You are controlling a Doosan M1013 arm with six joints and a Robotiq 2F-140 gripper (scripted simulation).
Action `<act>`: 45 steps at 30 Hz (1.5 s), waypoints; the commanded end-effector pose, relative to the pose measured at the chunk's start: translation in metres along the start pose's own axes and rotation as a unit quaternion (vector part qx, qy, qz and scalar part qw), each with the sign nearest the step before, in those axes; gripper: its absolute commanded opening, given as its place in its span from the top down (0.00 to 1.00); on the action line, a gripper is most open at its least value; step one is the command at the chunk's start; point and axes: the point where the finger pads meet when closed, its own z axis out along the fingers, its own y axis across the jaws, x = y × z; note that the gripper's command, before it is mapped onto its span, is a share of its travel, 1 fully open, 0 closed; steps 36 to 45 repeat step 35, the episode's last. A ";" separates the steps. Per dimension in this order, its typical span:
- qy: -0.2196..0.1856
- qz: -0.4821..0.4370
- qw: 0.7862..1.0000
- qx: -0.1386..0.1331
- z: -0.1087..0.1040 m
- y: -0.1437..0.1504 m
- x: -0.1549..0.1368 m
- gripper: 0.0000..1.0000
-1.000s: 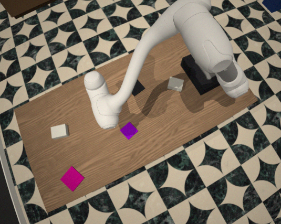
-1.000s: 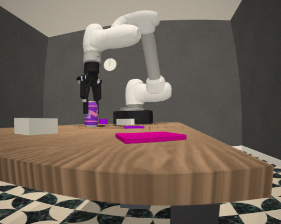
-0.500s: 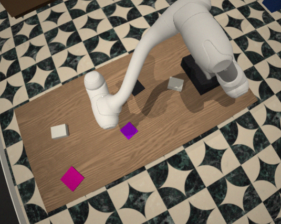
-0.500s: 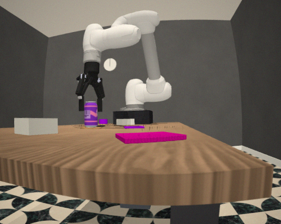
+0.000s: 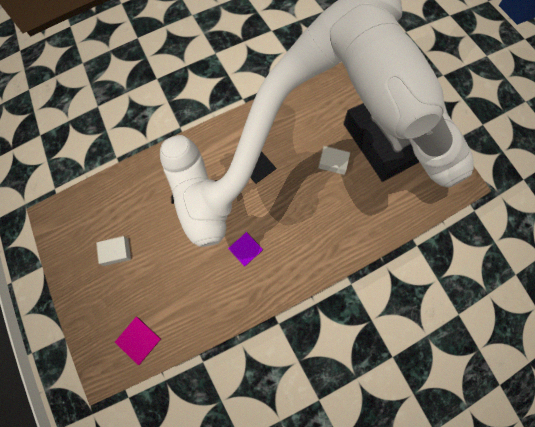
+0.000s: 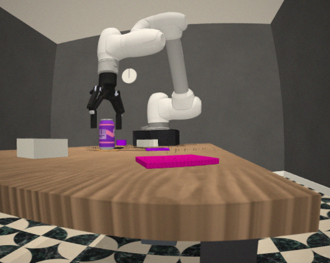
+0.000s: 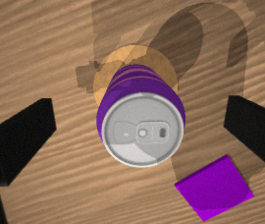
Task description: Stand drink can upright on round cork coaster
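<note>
The purple drink can stands upright on the round cork coaster, silver top facing up; the coaster's rim shows behind it in the wrist view. In the exterior view the can stands on the table under the gripper. My gripper is open, its black fingers wide apart on either side of the can and clear of it, fingertips level with the can's top. In the top view the arm's wrist hides the can and coaster.
A purple square tile lies just beside the can. A magenta tile, two pale blocks, a black tile and the black robot base are on the wooden table.
</note>
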 end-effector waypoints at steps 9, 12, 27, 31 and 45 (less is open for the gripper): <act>0.000 0.000 1.000 0.001 -0.001 -0.001 0.000 0.00; 0.000 0.000 1.000 0.001 -0.002 -0.001 0.000 0.00; 0.000 0.000 1.000 0.001 -0.101 0.001 0.000 0.00; 0.000 0.000 1.000 0.001 -0.101 0.001 0.000 0.00; 0.000 0.000 1.000 0.001 -0.101 0.001 0.000 0.00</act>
